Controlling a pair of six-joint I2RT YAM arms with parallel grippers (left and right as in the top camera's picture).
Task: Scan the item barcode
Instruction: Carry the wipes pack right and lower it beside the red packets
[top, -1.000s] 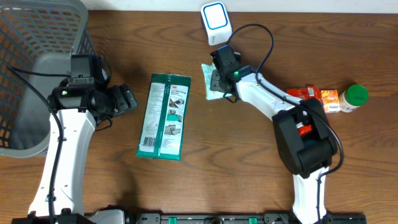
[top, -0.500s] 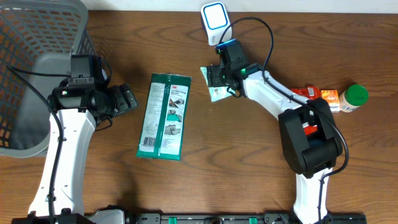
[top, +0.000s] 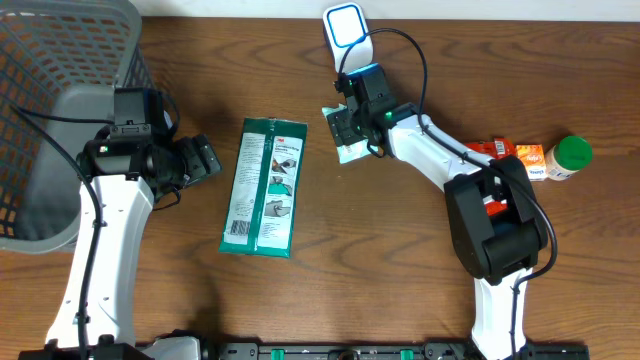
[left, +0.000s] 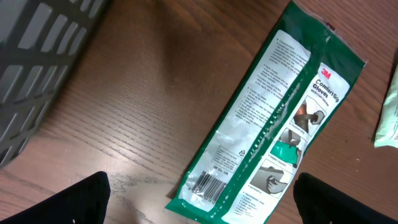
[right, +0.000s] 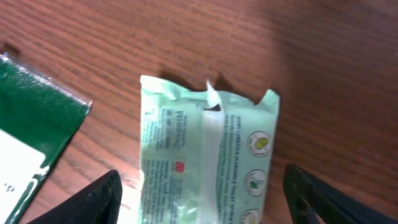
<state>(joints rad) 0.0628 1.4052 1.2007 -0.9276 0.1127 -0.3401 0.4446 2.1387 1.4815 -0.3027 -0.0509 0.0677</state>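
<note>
Lying flat on the table (top: 400, 270) near the scanner (top: 345, 30), the wipes packet (right: 208, 143) sits directly under the right gripper (top: 340, 122), whose released jaws straddle its width; the left gripper (top: 205, 158), also spread, stands farther off.

White arm shells (top: 100, 230), black joints (top: 495, 235), black left claw (top: 207, 158), looping black cable (top: 421, 68)

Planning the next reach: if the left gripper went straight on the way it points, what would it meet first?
Probably the green glove package lying flat ahead of the left gripper, though depth is unclear.
</note>
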